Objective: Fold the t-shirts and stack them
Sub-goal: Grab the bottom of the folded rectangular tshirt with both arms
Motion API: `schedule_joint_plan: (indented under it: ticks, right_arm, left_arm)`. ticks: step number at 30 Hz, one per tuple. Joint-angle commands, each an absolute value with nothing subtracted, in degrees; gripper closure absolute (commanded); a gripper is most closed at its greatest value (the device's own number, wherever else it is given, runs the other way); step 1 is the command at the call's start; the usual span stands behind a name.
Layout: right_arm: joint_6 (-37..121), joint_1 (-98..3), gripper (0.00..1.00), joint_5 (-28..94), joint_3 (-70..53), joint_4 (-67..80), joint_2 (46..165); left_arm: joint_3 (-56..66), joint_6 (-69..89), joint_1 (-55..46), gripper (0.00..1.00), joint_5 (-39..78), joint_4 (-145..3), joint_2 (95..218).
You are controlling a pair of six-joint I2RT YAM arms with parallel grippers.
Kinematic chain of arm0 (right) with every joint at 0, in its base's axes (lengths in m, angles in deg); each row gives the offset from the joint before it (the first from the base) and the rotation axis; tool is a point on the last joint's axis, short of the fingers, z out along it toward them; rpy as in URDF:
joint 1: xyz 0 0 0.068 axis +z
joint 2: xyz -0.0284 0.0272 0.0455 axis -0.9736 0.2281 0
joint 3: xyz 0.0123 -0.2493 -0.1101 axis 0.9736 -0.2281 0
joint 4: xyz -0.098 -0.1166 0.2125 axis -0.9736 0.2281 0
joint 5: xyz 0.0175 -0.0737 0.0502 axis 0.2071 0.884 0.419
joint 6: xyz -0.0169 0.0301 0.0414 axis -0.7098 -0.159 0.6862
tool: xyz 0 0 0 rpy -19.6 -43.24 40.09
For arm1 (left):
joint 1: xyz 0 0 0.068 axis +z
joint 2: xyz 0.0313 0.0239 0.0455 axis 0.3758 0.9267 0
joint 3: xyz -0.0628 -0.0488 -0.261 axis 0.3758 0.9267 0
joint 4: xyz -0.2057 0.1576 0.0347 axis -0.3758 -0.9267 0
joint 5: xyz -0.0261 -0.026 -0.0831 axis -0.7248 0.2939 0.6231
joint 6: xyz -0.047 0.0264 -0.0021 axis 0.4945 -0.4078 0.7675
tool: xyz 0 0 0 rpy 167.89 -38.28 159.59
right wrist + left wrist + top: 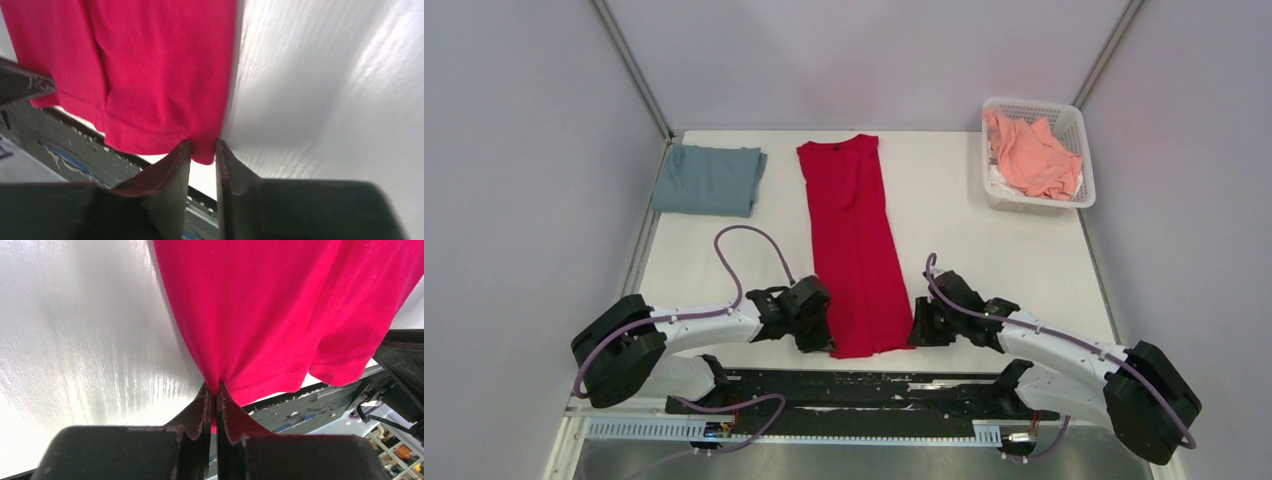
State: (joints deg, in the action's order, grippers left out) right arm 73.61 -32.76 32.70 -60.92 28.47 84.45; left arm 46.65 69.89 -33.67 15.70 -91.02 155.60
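Observation:
The crimson red t-shirt (854, 240) lies in a long narrow strip down the table's middle, collar at the far end. My left gripper (824, 340) is shut on its near left hem corner; in the left wrist view (216, 387) the red cloth (275, 305) puckers into the pinch. My right gripper (921, 330) is at the near right hem corner. In the right wrist view (204, 147) its jaws stand narrowly apart with the red corner (150, 65) between the tips. The blue-grey t-shirt (709, 180) lies folded at the far left. The salmon pink t-shirt (1029, 155) is crumpled in the basket.
The white mesh basket (1036, 203) stands at the far right corner. A black and metal rail (854, 385) runs along the table's near edge just behind both grippers. Grey walls close in on the left and right.

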Motion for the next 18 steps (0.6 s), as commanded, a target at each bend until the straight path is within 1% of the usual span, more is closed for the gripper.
schedule_joint_plan:
  ticks: [1,2,3,4,5,8,11,15,18]
  right_arm:
    - [72.42,-32.95,0.81,25.01,-62.42,27.74,83.01]
    - [72.56,-32.95,0.86,23.56,-62.89,28.30,81.83]
    - [72.83,-32.96,0.91,22.79,-63.42,28.98,80.40]
    - [72.93,-32.96,0.97,21.81,-63.91,29.55,78.80]
    - [73.04,-32.96,1.00,20.77,-64.38,30.14,77.12]
    - [74.17,-32.94,1.00,17.34,-65.53,30.50,71.90]
    - [75.14,-32.88,1.00,17.58,-65.02,30.78,67.72]
    - [74.89,-32.95,1.00,22.65,-62.23,30.79,66.95]
    - [73.11,-32.90,1.00,29.10,-58.00,30.54,69.24]
  left_arm:
    - [46.46,71.16,-34.79,0.98,14.14,-95.11,154.36]
    - [46.42,71.22,-34.92,1.00,14.01,-95.58,154.00]
    - [46.43,71.43,-35.46,1.00,13.61,-96.40,153.17]
    - [46.44,71.48,-35.79,1.00,13.53,-96.71,152.80]
    - [46.52,71.43,-36.34,1.00,13.58,-97.27,151.97]
    - [46.73,70.81,-37.31,1.00,14.09,-96.58,150.24]
    - [46.39,69.79,-37.37,1.00,14.34,-95.61,148.43]
    - [42.59,68.21,-37.10,1.00,10.56,-98.10,147.34]
    - [39.48,66.25,-33.91,1.00,7.15,-101.36,147.60]
